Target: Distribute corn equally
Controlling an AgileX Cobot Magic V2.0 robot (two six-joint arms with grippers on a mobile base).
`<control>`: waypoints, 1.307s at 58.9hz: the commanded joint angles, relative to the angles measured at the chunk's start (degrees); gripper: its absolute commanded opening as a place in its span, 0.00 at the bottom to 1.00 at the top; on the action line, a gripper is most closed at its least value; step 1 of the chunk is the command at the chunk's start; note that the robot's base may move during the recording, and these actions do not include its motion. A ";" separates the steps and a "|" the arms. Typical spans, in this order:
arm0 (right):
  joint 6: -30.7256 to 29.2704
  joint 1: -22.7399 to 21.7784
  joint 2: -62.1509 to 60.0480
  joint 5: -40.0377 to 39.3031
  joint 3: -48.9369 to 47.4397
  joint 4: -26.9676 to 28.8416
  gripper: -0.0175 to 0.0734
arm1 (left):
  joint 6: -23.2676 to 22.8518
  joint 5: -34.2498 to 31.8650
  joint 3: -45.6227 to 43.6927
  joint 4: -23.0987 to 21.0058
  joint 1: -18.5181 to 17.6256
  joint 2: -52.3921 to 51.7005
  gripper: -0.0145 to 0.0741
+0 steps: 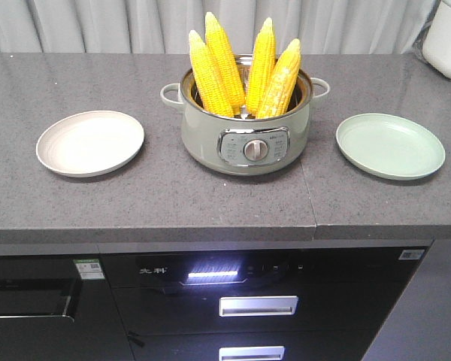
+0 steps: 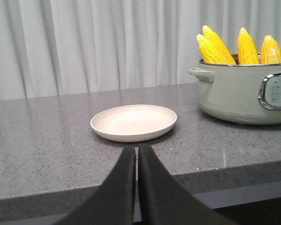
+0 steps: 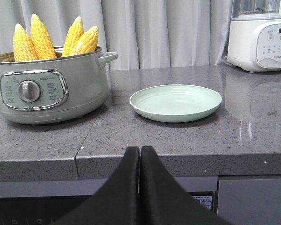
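Yellow husked corn cobs (image 1: 240,68), all 4, sit in pale-green electric pot (image 1: 210,135); round cream plate (image 1: 90,143) & round mint-green plate (image 1: 391,147) bare. We've shared 0; left gripper (image 2: 136,154) & right gripper (image 3: 139,152) pressed together, holding nothing.

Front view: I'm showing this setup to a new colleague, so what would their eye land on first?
Four cobs of bright yellow corn stand tips up in the pale green pot at the middle of the grey counter. A cream plate lies bare on the left arm's side and a green plate on the right arm's. The left gripper and right gripper are shut, each before its plate.
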 commanded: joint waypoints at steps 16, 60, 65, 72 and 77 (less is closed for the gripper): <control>-0.47 -0.35 -0.30 -4.34 1.07 -0.50 0.19 | -0.42 -4.06 -1.29 -0.55 -0.46 -0.81 0.16; -0.47 -0.35 -0.30 -4.34 1.07 -0.50 0.19 | -0.42 -4.06 -1.29 -0.55 -0.46 -0.81 0.16; -0.47 -0.35 -0.30 -4.34 1.07 -0.50 0.19 | -0.42 -4.06 -1.29 -0.55 -0.46 -0.81 0.16; -0.47 -0.35 -0.30 -4.34 1.07 -0.50 0.19 | -0.42 -4.06 -1.29 -0.55 -0.46 -0.81 0.16; -0.47 -0.35 -0.30 -4.34 1.07 -0.50 0.19 | -0.42 -4.06 -1.29 -0.55 -0.46 -0.81 0.16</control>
